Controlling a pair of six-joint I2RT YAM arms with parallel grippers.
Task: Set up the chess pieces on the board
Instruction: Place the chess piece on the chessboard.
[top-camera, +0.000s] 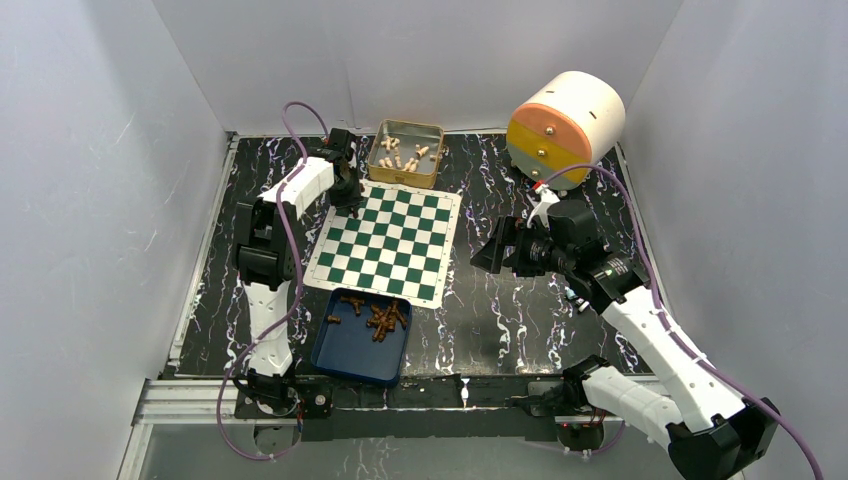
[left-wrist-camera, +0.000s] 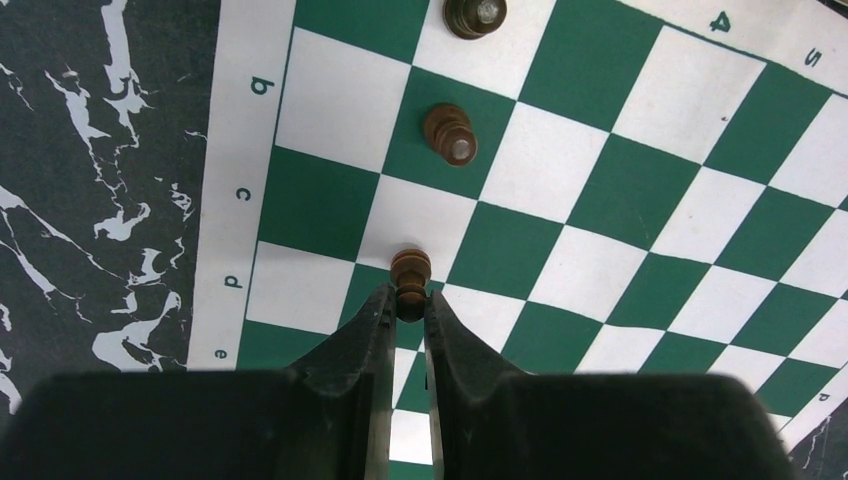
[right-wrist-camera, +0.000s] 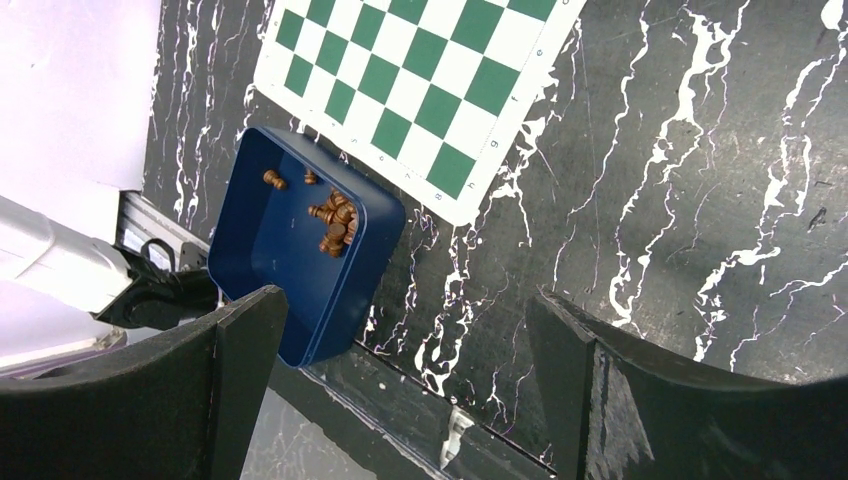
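Observation:
The green-and-white board (top-camera: 390, 250) lies mid-table. My left gripper (top-camera: 349, 207) hangs over its far-left corner, shut on a small dark-brown chess piece (left-wrist-camera: 410, 280) that sits upright between the fingertips, just above squares by the letters d and e. Two more brown pieces (left-wrist-camera: 452, 135) (left-wrist-camera: 475, 15) stand on the board (left-wrist-camera: 620, 180) ahead of it. Several brown pieces (top-camera: 383, 317) lie heaped in the blue tray (top-camera: 350, 352) in front of the board. My right gripper (top-camera: 500, 252) hovers open and empty over the table to the right of the board; in its wrist view (right-wrist-camera: 405, 370) the tray (right-wrist-camera: 265, 255) lies below-left.
A gold tin (top-camera: 432, 158) with cream-white pieces sits behind the board's far edge. A large white-and-orange cylinder (top-camera: 565, 125) stands at the back right. The black marbled table is walled by white panels on three sides.

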